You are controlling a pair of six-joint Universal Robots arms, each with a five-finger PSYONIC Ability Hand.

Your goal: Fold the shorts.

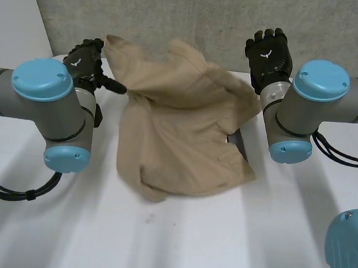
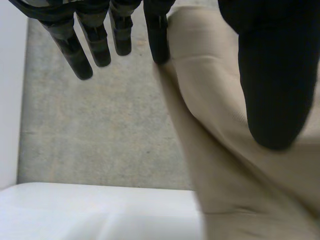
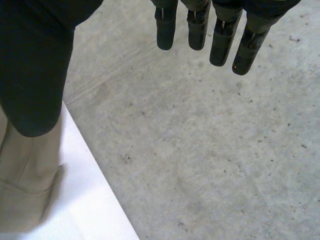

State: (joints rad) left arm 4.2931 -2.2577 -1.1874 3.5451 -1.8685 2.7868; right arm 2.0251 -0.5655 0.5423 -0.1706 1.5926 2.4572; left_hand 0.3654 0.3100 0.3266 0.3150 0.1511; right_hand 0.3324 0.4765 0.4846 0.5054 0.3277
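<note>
Grey, blue-capped arms flank the crumpled tan cloth shorts on the white table. At their far corner the left hand seems to pinch cloth; the right hand is open and empty. It should grip the opposite corner and pull taut.

head view looks down from behind at the table; each wrist view looks close from over its far edge; all three share the shorts.
</note>
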